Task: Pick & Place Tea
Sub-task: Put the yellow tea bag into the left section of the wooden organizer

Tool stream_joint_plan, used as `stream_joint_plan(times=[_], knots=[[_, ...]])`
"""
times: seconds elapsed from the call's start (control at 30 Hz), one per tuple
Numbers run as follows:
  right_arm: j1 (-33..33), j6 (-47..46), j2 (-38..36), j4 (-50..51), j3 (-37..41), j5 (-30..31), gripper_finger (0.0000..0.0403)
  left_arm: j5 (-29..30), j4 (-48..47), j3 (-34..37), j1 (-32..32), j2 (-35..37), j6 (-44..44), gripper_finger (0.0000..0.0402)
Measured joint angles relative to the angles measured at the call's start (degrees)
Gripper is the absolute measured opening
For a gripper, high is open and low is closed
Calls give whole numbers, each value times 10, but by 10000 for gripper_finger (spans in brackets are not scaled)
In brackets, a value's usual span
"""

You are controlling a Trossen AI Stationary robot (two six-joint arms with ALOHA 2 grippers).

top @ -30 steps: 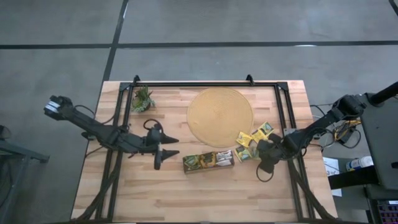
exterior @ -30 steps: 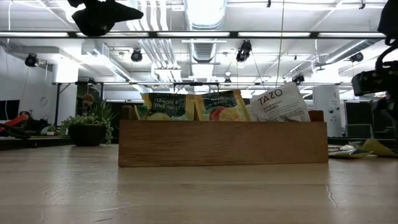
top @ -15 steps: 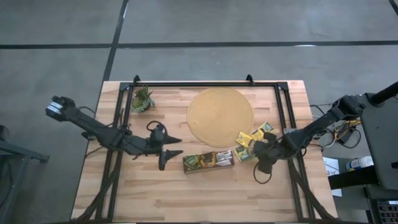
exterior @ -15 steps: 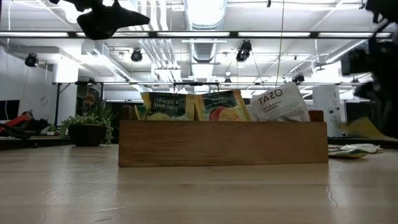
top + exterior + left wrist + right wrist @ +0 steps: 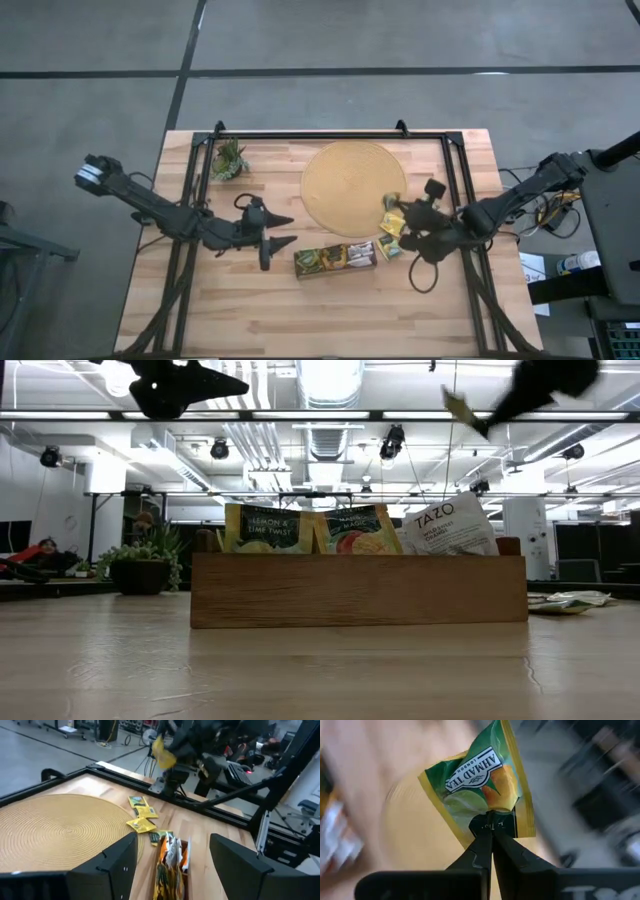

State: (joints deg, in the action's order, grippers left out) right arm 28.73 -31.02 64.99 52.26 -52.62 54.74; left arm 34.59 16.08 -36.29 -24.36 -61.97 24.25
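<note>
A tea sachet (image 5: 481, 785) is clamped between the right gripper's (image 5: 490, 827) closed fingers, lifted above the table by the mat's (image 5: 345, 180) right edge. Loose sachets (image 5: 392, 240) lie on the wood just below it, beside the tray (image 5: 335, 259) holding more. The left gripper (image 5: 281, 230) hovers left of the tray, fingers apart.

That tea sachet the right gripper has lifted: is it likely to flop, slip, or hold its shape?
The sachet probably holds its shape: pinched only at one edge by the right gripper, it stands out flat rather than drooping. It looks very light, so swinging may make it flutter. The narrow edge pinch could let it pivot or slip.
</note>
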Motion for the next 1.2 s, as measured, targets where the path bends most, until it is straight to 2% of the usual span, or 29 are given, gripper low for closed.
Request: stream_joint_plan(times=[0.17, 0.37, 0.63, 0.83, 1.2], knots=[[8, 171, 0, -172, -7, 140, 8, 61, 57, 0, 0, -11, -35, 241], [26, 305, 34, -351, 23, 344, 8, 117, 102, 0, 0, -23, -75, 241], [18, 329, 93, -366, 31, 353, 8, 120, 101, 0, 8, -35, -22, 241], [-7, 375, 166, -369, 2, 353, 8, 120, 104, 0, 24, -48, -4, 241], [-36, 417, 276, -361, -61, 353, 8, 114, 174, 0, 35, -82, -53, 241]])
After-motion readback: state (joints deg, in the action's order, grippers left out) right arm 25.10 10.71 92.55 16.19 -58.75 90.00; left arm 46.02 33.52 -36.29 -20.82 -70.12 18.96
